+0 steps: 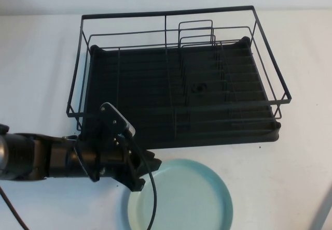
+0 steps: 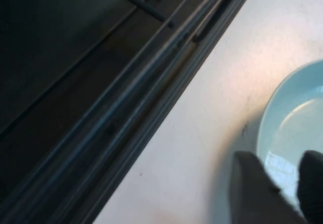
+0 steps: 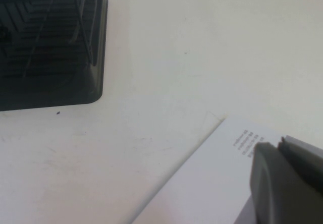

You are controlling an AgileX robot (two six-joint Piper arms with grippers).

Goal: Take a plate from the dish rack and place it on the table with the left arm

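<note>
Plate [image 1: 181, 196] lies flat on the bench [image 1: 41, 48], at 6 o'clock of the dish rack [image 1: 176, 80] and clear of it. Left gripper [image 1: 139, 174] sits at the plate's 10 to 11 o'clock rim, jaws parted around that rim. Judged step: release — next move calls for backing off. Right gripper [image 3: 287, 178] hangs over the bench, well apart — closed and empty.
</note>
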